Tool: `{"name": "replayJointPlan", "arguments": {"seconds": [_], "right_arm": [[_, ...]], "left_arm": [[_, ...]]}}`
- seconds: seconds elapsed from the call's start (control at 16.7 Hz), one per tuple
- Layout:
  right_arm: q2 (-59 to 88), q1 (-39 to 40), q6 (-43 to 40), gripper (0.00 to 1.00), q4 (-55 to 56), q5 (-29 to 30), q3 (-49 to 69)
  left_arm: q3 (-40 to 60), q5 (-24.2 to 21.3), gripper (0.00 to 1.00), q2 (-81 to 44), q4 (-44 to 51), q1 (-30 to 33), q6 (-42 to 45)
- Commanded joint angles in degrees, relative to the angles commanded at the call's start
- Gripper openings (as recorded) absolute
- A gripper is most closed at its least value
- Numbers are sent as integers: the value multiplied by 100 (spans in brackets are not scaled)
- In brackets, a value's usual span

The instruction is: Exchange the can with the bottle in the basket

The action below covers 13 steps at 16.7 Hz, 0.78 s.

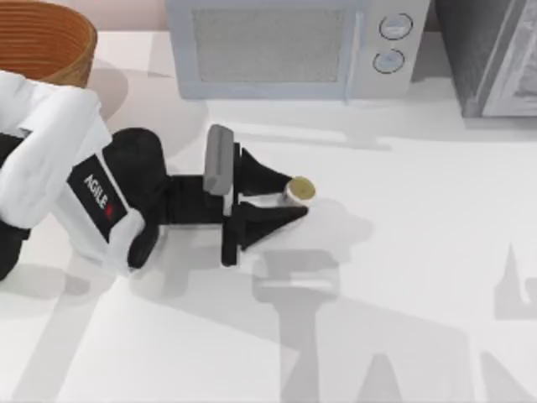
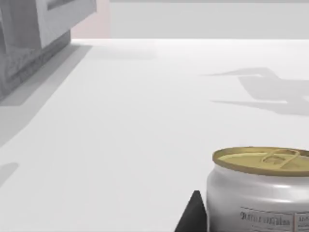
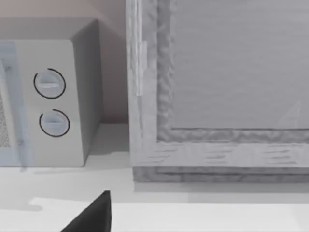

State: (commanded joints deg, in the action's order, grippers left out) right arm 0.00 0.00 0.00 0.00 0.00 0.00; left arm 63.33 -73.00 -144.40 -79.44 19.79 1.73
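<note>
The left tool (image 1: 284, 201), fingers closed on the can (image 1: 297, 191) at three o'clock, should pinch its light, slippery, dentable sides mid-height.

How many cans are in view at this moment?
1. The can is held in the fingertips of the left gripper, in front of the microwave. The basket's inside is mostly out of frame.
</note>
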Motion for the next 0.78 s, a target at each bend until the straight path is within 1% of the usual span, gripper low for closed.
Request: {"name": "replayJointPlan", "arguments": {"seconds": [0.72,0.78], "right_arm": [[0,0,0,100,0,0,0],[0,0,0,100,0,0,0]], "left_arm": [[0,0,98,0,0,0,0],[0,0,100,0,0,0,0]]}}
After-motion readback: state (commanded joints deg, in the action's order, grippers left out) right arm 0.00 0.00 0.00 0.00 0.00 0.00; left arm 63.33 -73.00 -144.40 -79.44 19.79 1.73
